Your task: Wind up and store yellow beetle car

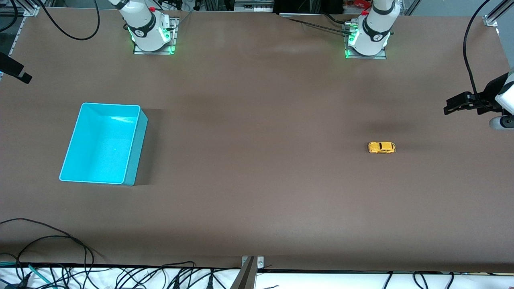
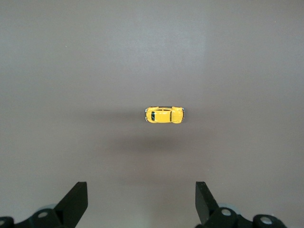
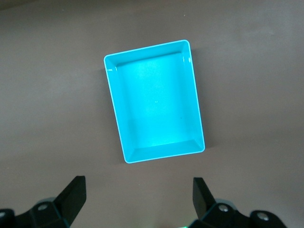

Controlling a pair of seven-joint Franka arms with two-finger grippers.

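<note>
The yellow beetle car (image 1: 382,147) stands on its wheels on the brown table, toward the left arm's end. In the left wrist view the car (image 2: 164,115) lies on the table well below my left gripper (image 2: 141,199), which is open, empty and high over the table. The left gripper (image 1: 453,106) shows at the edge of the front view. My right gripper (image 3: 138,197) is open, empty and high beside the turquoise bin (image 3: 154,102). The right gripper (image 1: 20,74) barely shows in the front view.
The turquoise bin (image 1: 134,150) stands empty toward the right arm's end of the table. Cables (image 1: 60,257) lie off the table's edge nearest the front camera. A metal bracket (image 1: 251,265) sits at that edge.
</note>
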